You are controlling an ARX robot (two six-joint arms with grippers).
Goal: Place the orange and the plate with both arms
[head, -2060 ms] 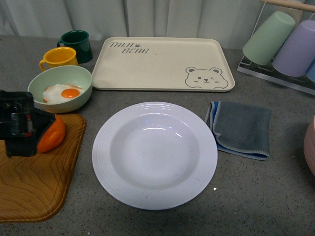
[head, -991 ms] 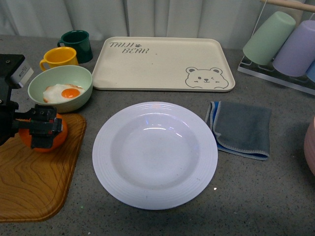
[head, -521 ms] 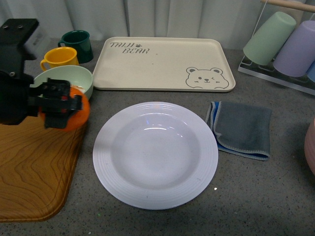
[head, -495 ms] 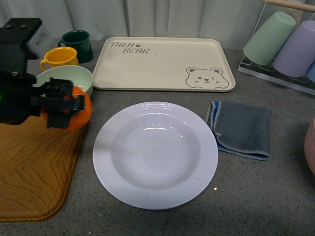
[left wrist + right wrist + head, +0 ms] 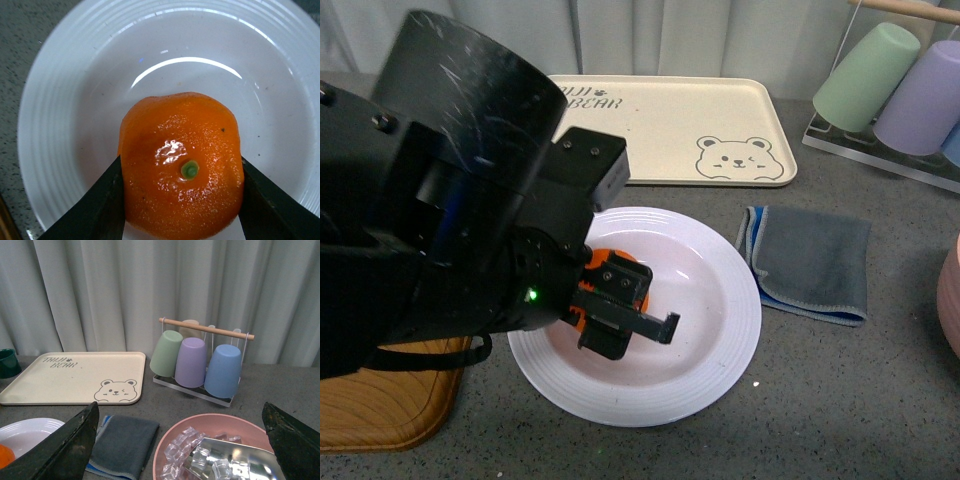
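Note:
My left gripper (image 5: 618, 308) is shut on the orange (image 5: 181, 165), a bright lumpy fruit with a green stem dot, and holds it over the well of the white ribbed plate (image 5: 720, 290). In the front view only a sliver of the orange (image 5: 612, 256) shows behind the black arm. The left wrist view shows the plate (image 5: 65, 100) all round the fruit; whether the orange touches it I cannot tell. My right gripper (image 5: 182, 440) is open and empty, held high at the right; the plate's rim (image 5: 30, 427) and the orange's edge (image 5: 6, 456) show in its view.
The beige bear tray (image 5: 690, 125) lies behind the plate, a folded grey cloth (image 5: 810, 262) to its right. A rack of upturned cups (image 5: 900, 85) stands far right. A pink bowl of ice cubes (image 5: 210, 450) sits at right. A wooden board (image 5: 380, 405) lies at left.
My left arm has swung right from above the wooden board to over the plate, carrying the orange. It now hides the green bowl and the mugs.

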